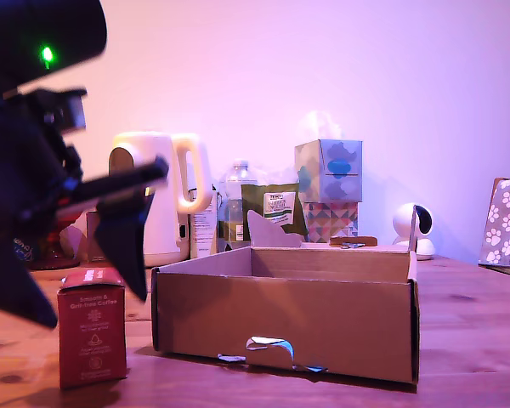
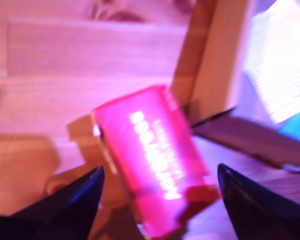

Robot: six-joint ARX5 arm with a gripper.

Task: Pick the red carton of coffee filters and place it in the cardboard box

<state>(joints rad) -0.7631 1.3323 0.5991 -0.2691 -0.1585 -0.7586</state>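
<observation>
Starting at the exterior view's left, you see the arm as a dark, backlit silhouette with a green light glowing near its top, and the gripper (image 1: 85, 255) hangs above and around the red carton of coffee filters (image 1: 92, 327). Its fingers stand apart: in the wrist view the two dark fingertips (image 2: 75, 195) flank the carton with gaps on both sides, touching nothing.

The carton stands upright on the wooden table (image 1: 476, 340), just beside the cardboard box (image 1: 285, 323) on the exterior view's left, a narrow strip of table between them. It is a small, dark-red cardboard pack, taller than wide, with white print reading "Smooth & Grit-free Coffee" and small white icons stacked below it. From the wrist camera you look down on its top face, bright red with white lettering that is blurred.

The cardboard box is wide, shallow and plain brown, its flaps upright, with a torn notch in the bottom of its front wall. Nothing inside it can be seen from this angle.

Behind, along the wall, stand a cream kettle (image 1: 157, 195), a clear bottle (image 1: 236, 191), a green packet (image 1: 276, 208), a patterned tissue box (image 1: 329, 170) stacked on another carton, a small white camera (image 1: 412, 225), and a paw-print bag (image 1: 506, 223) at the far right.
</observation>
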